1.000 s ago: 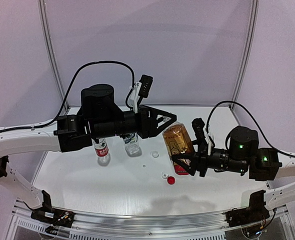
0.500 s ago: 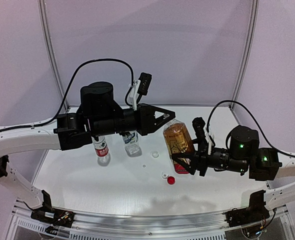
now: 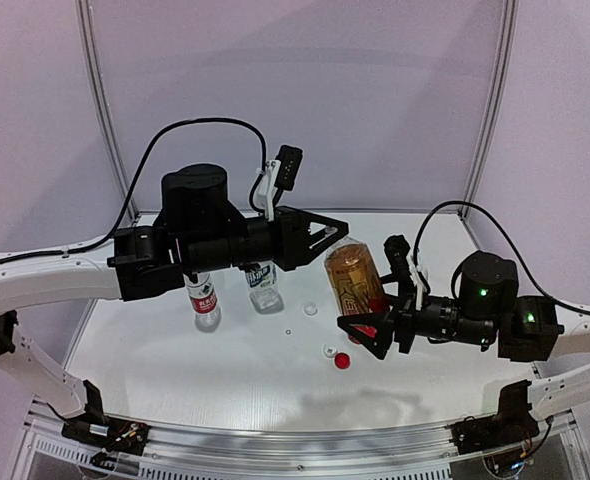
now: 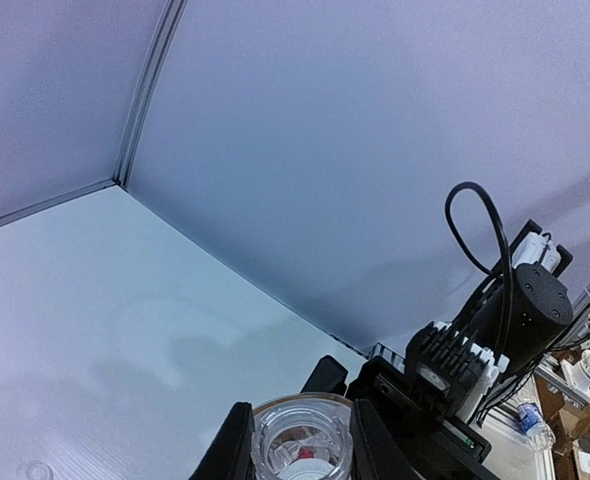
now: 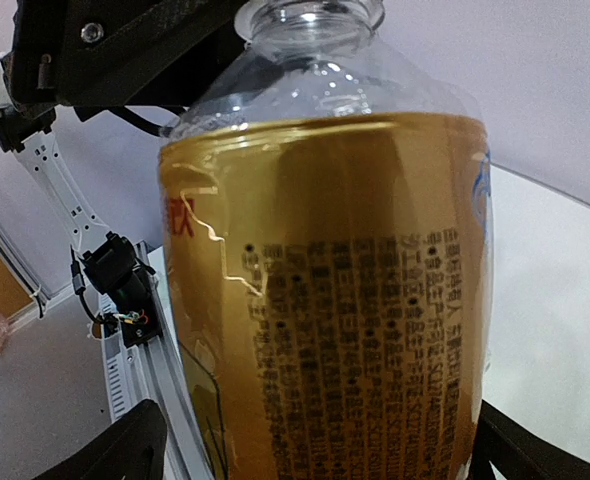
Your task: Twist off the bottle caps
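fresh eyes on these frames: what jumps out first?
The amber bottle stands out, tilted at mid-table with its mouth uncapped. The left gripper is shut on its neck and the right gripper is open around its lower end. Just in front of it, a red cap and a white cap lie loose on the table.

Open-necked amber bottle (image 5: 325, 300) between spread end effector fingers (image 5: 115, 450)
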